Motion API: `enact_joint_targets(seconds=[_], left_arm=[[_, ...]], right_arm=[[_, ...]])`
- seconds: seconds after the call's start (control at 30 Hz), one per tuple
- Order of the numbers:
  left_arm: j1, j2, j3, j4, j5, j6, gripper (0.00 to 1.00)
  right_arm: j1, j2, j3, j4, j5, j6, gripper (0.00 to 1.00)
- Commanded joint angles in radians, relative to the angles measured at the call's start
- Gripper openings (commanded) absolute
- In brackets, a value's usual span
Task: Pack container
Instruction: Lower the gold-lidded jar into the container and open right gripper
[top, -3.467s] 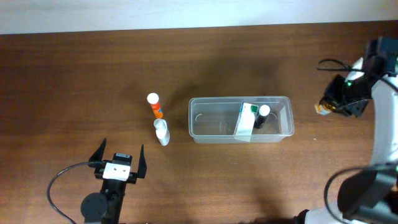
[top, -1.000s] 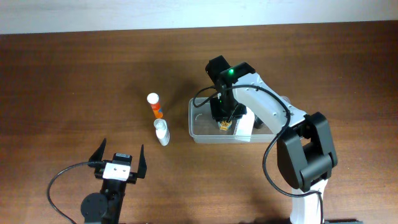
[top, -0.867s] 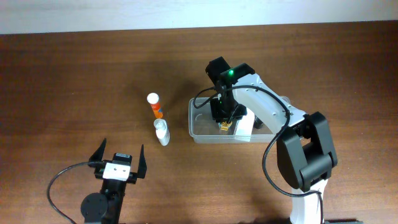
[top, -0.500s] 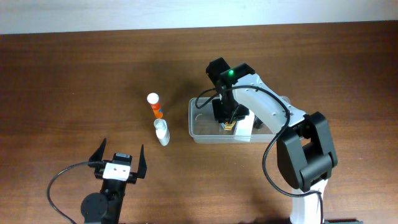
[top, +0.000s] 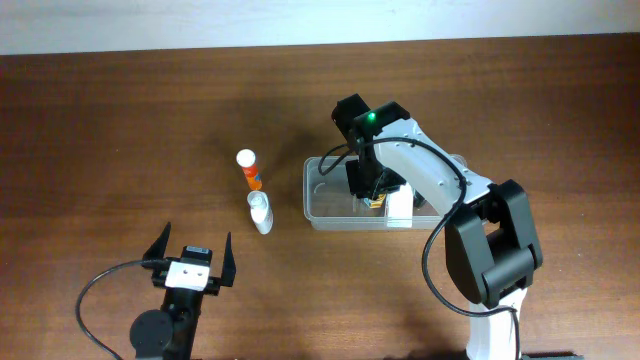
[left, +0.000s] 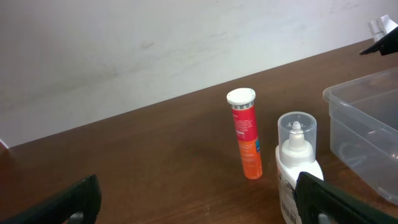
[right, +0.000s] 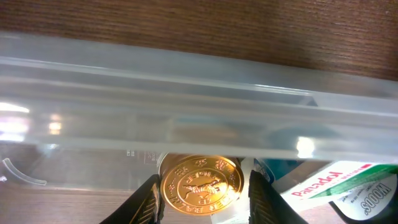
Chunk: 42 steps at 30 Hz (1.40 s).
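Container (top: 324, 198) around right claw (right: 203, 199), gold lid (right: 200, 182)

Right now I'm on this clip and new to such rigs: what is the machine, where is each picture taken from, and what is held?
Two robot arms work at a wooden table. One picture looks down from above; the other two come from a camera on each wrist. On the table are an orange tube, a white bottle and a clear container. The right claw reaches into the container, part open around a small round gold-topped item beside a printed box. The left claw sits open, holding nothing.
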<state>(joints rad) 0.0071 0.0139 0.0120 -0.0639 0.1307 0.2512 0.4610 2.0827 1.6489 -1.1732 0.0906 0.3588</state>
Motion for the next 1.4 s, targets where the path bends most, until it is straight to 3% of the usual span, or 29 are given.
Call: enact_joint_targets(seconds=[0.0,1.37], left_arm=[[0.002,-0.007,-0.003,-0.004,0.010,0.012,0.99],[0.002,-0.007,-0.003,-0.004,0.010,0.012,0.99]], right_arm=[[0.008,0.001,0.002,-0.013,0.035,-0.003,0.40],[-0.002,0.000,0.036,-0.137,0.171,-0.002,0.48]])
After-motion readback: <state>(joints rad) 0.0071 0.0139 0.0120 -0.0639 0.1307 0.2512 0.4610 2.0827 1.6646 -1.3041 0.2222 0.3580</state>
